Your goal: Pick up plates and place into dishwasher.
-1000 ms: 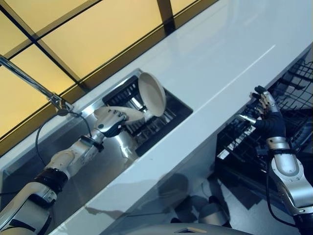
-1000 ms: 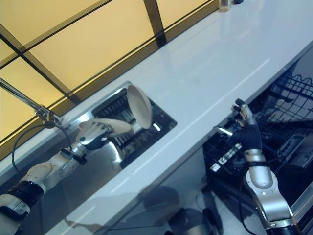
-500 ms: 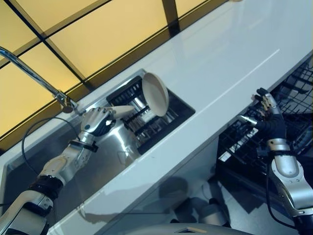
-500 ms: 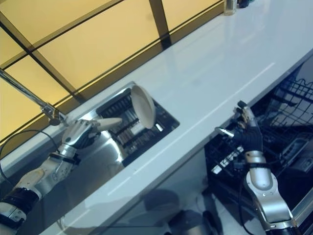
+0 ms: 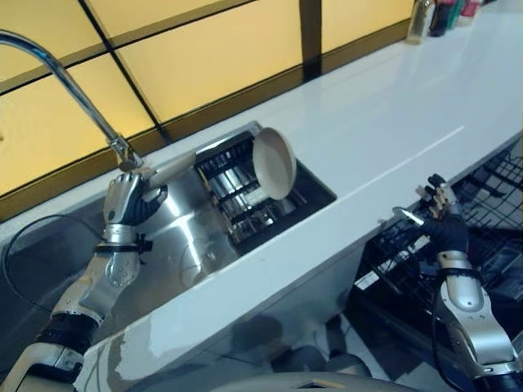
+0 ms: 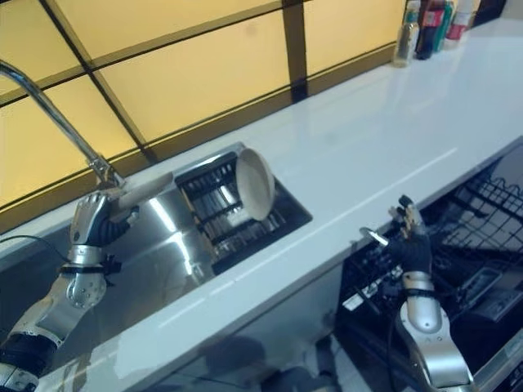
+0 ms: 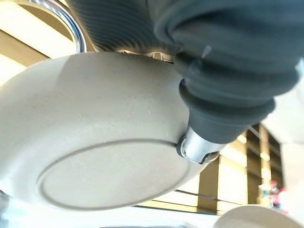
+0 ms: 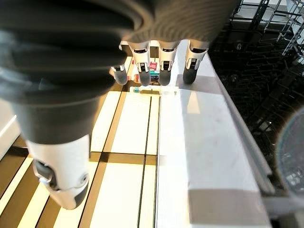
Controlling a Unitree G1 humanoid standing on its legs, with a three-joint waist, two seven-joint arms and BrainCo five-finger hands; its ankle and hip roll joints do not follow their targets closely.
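Observation:
My left hand (image 5: 124,206) is shut on a beige plate (image 5: 170,169), held edge-on above the steel sink (image 5: 184,245), just beside the tap's base. The left wrist view shows the plate's underside (image 7: 95,156) with its foot ring, and my thumb (image 7: 199,142) pressed against its rim. A second beige plate (image 5: 274,162) stands upright in the dark rack (image 5: 245,204) at the sink's right end. My right hand (image 5: 441,227) is open with straight fingers (image 8: 166,66), held in front of the counter's edge above the open dishwasher's black wire rack (image 5: 490,196).
A curved chrome tap (image 5: 73,82) rises over the sink's left part. The white counter (image 5: 384,114) runs off to the right, with several bottles (image 5: 437,16) at its far end. Yellow panels with dark frames line the wall behind.
The camera has shifted. My left hand has drawn its plate left, away from the upright plate in the rack and up towards the tap. The right hand has barely moved.

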